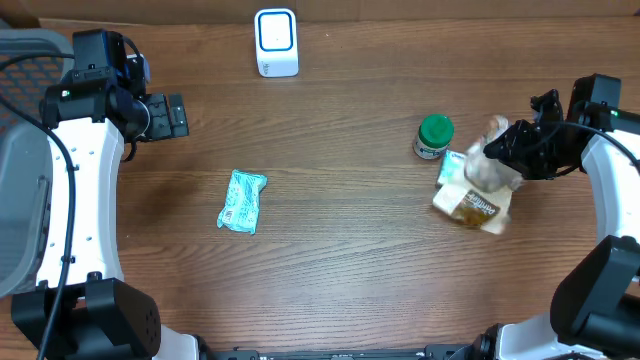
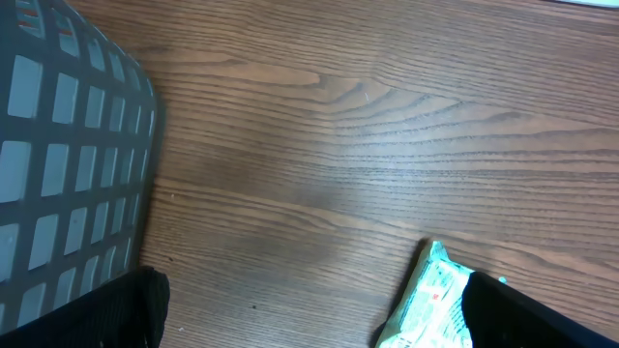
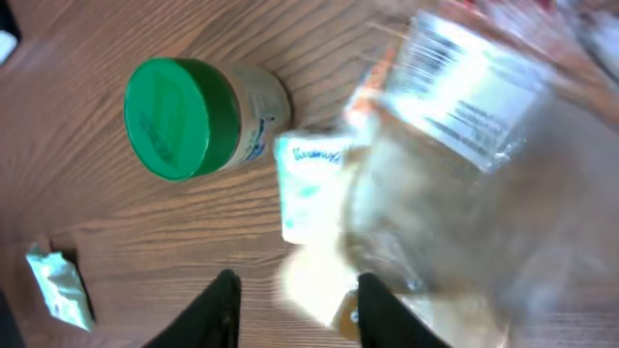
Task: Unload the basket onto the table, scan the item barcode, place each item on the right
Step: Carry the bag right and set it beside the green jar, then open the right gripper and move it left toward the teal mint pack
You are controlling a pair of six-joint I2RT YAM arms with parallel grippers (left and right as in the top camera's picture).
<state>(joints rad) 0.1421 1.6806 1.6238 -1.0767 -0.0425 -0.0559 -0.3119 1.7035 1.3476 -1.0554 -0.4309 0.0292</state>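
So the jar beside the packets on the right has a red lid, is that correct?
Not quite: the lid of the jar is green, not red, as the right wrist view shows; it does sit beside the packets on the right.

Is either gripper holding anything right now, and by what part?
Nothing looks held. Left gripper is open and empty; right gripper stands open by the blurred clear bag.
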